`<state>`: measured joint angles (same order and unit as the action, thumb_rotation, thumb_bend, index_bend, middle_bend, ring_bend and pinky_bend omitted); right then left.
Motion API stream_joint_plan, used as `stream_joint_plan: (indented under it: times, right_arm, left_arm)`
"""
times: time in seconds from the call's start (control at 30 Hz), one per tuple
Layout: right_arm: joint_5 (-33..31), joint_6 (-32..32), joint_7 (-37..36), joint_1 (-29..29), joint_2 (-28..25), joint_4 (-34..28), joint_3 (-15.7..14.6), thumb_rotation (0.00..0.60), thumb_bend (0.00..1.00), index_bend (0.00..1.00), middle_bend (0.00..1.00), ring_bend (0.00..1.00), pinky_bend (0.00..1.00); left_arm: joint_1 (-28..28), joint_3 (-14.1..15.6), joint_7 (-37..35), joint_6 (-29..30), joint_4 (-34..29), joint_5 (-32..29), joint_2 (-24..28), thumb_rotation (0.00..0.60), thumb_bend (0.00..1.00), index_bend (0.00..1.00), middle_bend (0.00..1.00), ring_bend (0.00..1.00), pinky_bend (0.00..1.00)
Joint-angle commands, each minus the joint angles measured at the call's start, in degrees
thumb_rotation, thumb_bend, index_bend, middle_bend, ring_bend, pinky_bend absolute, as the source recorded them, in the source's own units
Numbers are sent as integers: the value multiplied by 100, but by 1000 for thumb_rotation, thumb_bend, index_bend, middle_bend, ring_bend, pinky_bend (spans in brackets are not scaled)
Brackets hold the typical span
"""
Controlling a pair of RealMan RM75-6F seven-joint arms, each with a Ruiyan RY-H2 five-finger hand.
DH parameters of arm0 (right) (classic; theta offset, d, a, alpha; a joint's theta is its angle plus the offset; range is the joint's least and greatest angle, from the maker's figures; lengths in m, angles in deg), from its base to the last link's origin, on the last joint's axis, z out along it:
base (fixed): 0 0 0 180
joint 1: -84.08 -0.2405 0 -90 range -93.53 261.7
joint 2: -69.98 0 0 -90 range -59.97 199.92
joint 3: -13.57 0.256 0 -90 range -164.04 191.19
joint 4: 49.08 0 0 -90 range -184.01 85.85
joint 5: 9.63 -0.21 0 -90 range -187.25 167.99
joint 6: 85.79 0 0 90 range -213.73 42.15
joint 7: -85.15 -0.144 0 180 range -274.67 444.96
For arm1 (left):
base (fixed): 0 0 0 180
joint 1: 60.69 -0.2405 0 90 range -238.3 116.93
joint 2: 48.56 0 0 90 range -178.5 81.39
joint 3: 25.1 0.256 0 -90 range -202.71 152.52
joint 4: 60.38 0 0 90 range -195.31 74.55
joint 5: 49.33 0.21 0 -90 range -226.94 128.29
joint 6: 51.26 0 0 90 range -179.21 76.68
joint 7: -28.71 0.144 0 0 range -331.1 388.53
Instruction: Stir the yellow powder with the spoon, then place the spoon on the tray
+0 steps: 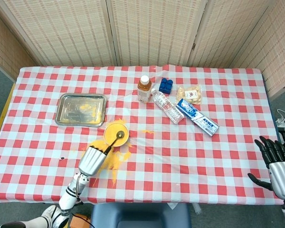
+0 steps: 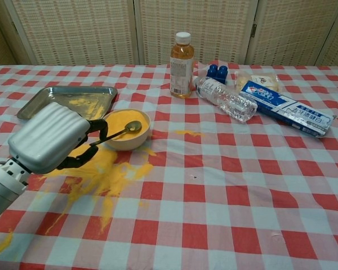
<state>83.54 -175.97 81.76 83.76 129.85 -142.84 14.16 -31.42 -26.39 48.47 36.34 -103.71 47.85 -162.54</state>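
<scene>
Spoon (image 2: 119, 133), a slim metal one, is pinched by its handle in the fingers of the silver left hand (image 2: 48, 138), which sits just in front of the small pale bowl (image 2: 125, 140) of yellow powder (image 2: 121, 121). Its round tip lies over the powder just right of the bowl's middle; whether it touches the powder cannot be told. Loose yellow powder is spilled across the red-and-white checked tablecloth (image 2: 225, 185) around and in front of the bowl, with a small streak to the bowl's right.

Just behind the bowl, further left, lies the rectangular steel tray (image 2: 40, 106), dusted with a little yellow. Further back near the middle stand an amber drink bottle with a white cap (image 2: 181, 58) and a clear plastic water bottle (image 2: 225, 100) lying on its side, with a blue block (image 2: 217, 72), a packet of snacks (image 2: 258, 80) and a blue-and-white toothpaste box (image 2: 286, 108) beside them.

Well apart, at the table's far right edge in the head view, the right hand (image 1: 278, 164) hangs with dark fingers spread, holding nothing.
</scene>
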Motion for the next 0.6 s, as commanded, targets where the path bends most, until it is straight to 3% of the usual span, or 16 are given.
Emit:
stream_joint_plan:
  times: [0.03, 0.6]
  right_arm:
    - [3, 7, -16, -2, -10, 0, -6, 600, 64, 0, 0, 0, 0]
    - [-21, 15, -23, -5, -14, 4, 1, 600, 64, 0, 0, 0, 0]
  left_arm:
    - [-9, 11, -1, 13, 34, 7, 1, 600, 433, 488, 1000, 1000, 1000]
    - [17, 10, -36, -57, 235, -30, -83, 600, 433, 428, 1000, 1000, 1000]
